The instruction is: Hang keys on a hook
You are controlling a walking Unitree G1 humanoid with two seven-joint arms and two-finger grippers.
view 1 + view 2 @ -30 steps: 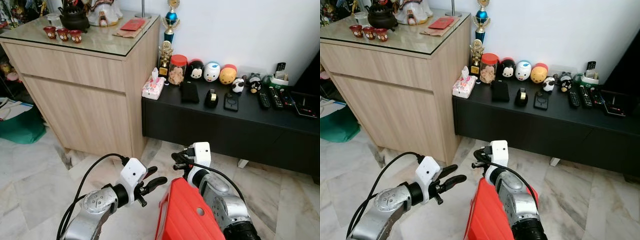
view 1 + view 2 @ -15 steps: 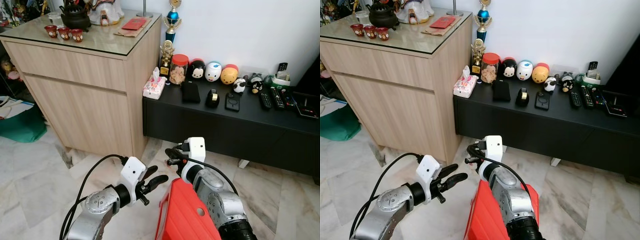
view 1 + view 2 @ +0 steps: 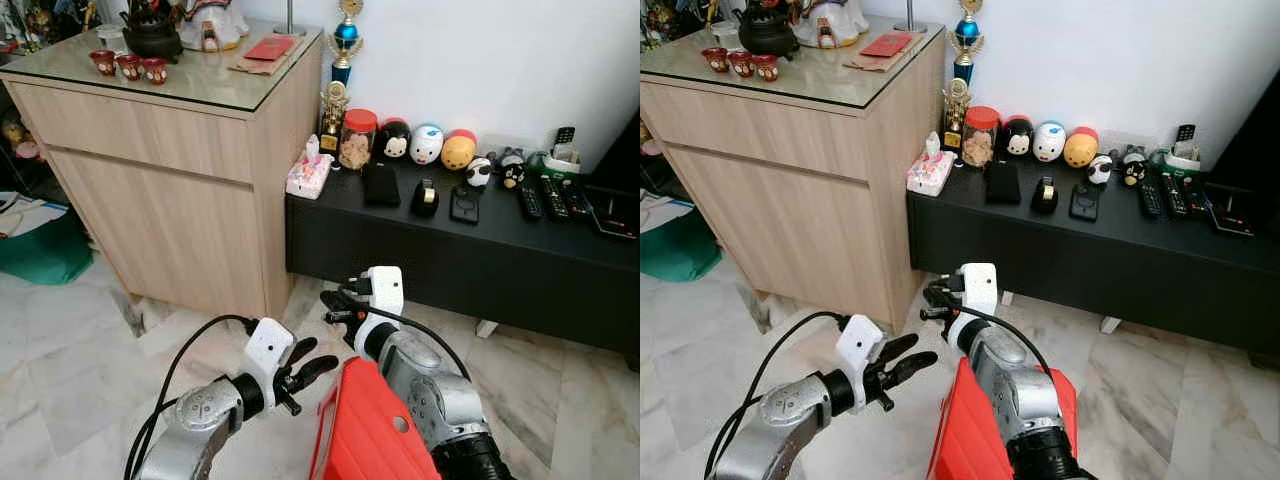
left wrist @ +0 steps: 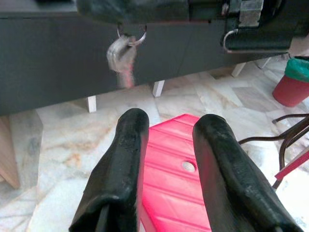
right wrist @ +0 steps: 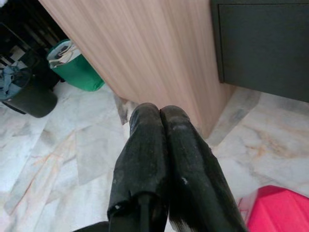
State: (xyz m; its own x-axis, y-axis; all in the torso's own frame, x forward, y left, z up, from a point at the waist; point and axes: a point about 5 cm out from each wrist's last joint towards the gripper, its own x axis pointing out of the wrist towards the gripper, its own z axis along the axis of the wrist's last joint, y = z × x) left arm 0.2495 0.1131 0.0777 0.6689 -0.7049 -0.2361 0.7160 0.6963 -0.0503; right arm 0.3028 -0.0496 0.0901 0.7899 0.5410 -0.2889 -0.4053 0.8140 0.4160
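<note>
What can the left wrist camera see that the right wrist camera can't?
Left wrist view: the keys dangling on a ring from the right gripper, past the open left gripper.
Right wrist view: the right gripper with its fingers pressed together, the wooden cabinet and a green bag.
Both: the marble floor, the red thing and the black cabinet.

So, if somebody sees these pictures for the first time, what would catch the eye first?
Probably the bright red plastic piece low in front, between the two silver arms. Just above it the right gripper is pinched shut, with keys hanging from it on a ring. Behind, a row of round toy heads stands on the black cabinet beside the wooden sideboard.
</note>
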